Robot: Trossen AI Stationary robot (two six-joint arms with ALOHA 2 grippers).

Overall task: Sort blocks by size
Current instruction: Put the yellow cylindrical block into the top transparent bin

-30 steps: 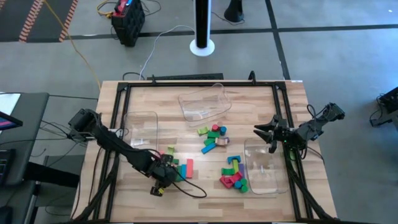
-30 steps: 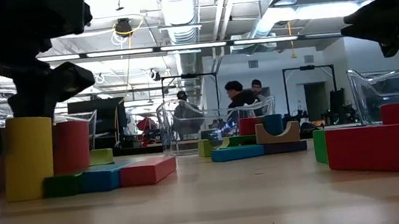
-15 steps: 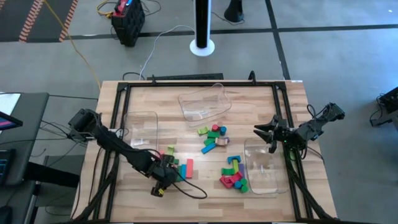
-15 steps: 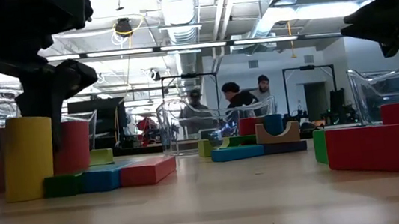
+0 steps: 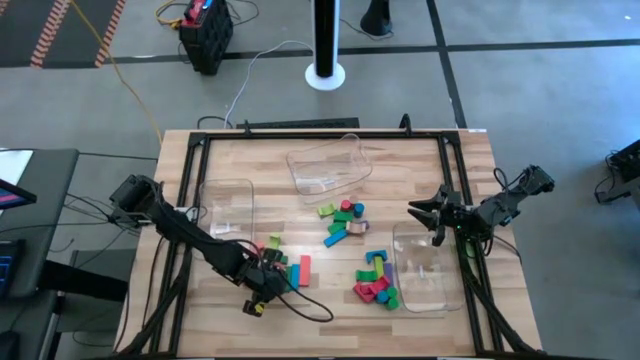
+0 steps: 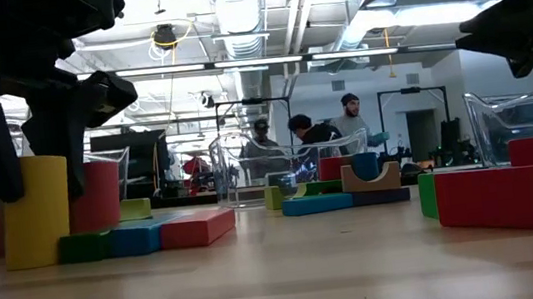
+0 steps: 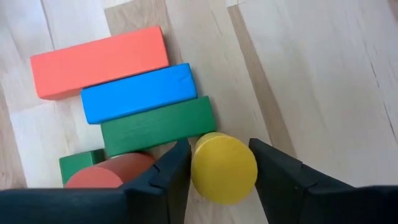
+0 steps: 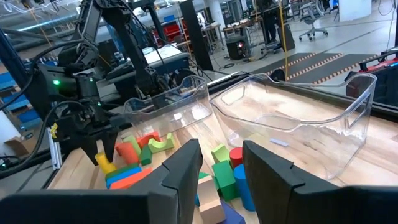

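Left hand [image 7: 219, 163] angled down — fingers [image 7: 169, 174] straddling upright yellow cylinder [image 7: 224, 168].

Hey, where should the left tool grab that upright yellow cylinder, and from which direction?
Grip the yellow cylinder across its round side wall, coming straight down from above. It stands on end, so the curved wall gives the two fingers opposite faces. The left tool already straddles it. Mind the red cylinder and green bar close by on one side.
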